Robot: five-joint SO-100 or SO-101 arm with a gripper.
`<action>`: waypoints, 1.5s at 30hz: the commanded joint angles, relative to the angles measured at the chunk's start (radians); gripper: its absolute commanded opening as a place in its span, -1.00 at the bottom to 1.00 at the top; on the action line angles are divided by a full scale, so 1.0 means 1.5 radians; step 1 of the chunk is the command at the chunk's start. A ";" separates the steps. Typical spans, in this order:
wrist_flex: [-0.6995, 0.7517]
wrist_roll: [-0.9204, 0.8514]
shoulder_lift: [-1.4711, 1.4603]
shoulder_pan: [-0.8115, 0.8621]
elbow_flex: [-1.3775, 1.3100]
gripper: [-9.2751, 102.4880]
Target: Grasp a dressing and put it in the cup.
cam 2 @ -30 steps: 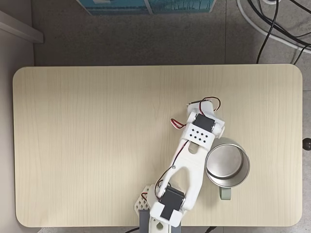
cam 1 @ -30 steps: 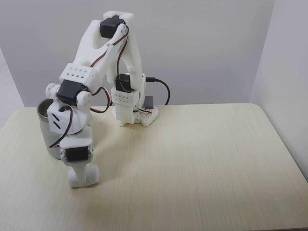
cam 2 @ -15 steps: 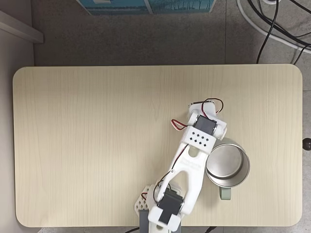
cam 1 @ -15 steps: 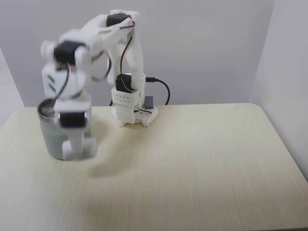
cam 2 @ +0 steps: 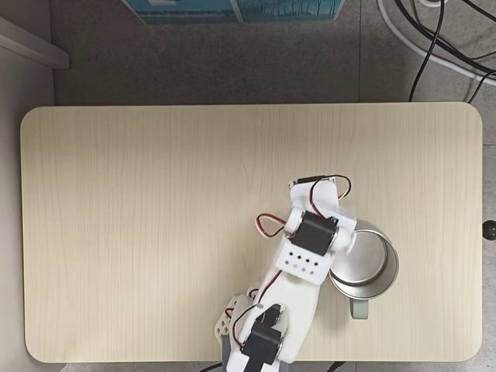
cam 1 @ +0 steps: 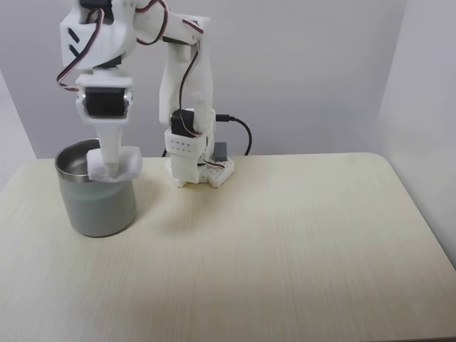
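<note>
At the near rim of the cup point(cam 1: 96, 196), seen from the side fixed view, hangs the dressing point(cam 1: 122, 165), a small white soft lump pinched in the jaws point(cam 1: 112, 168) of the white arm; the jaws are pressed onto it from above and hold it clear of the counter point(cam 1: 271, 242), level with the cup's steel lip and partly overlapping it toward the right side of that view. Whether the dressing touches the rim cannot be told. The cup is a stout pale grey-green tumbler with a shiny steel rim, standing upright on the counter at the left of the side view. From the top-down fixed view the cup point(cam 2: 370, 267) shows a bright, bare metal inside, and a small grey-green tab sticks out from its lower edge; the arm's wrist covers the cup's left rim there, so the dressing itself is hidden in that view. The arm point(cam 1: 178, 78) rises tall from its white base point(cam 1: 199, 167) at the back of the counter, with red and black wires looping along its joints, and a black cable point(cam 1: 241, 132) runs off from the base. The counter is pale wood with rounded corners; beyond it the top-down view shows grey floor, more cables point(cam 2: 434, 39) and a blue box edge point(cam 2: 232, 9).
</note>
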 commanded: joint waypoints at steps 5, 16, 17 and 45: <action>0.026 -0.089 -0.087 0.095 -0.008 -0.84; 0.006 -0.329 -0.240 0.317 -0.154 -0.84; -0.005 -0.336 -0.245 0.323 -0.174 -0.84; -0.178 -0.401 -0.327 0.379 -0.419 -0.27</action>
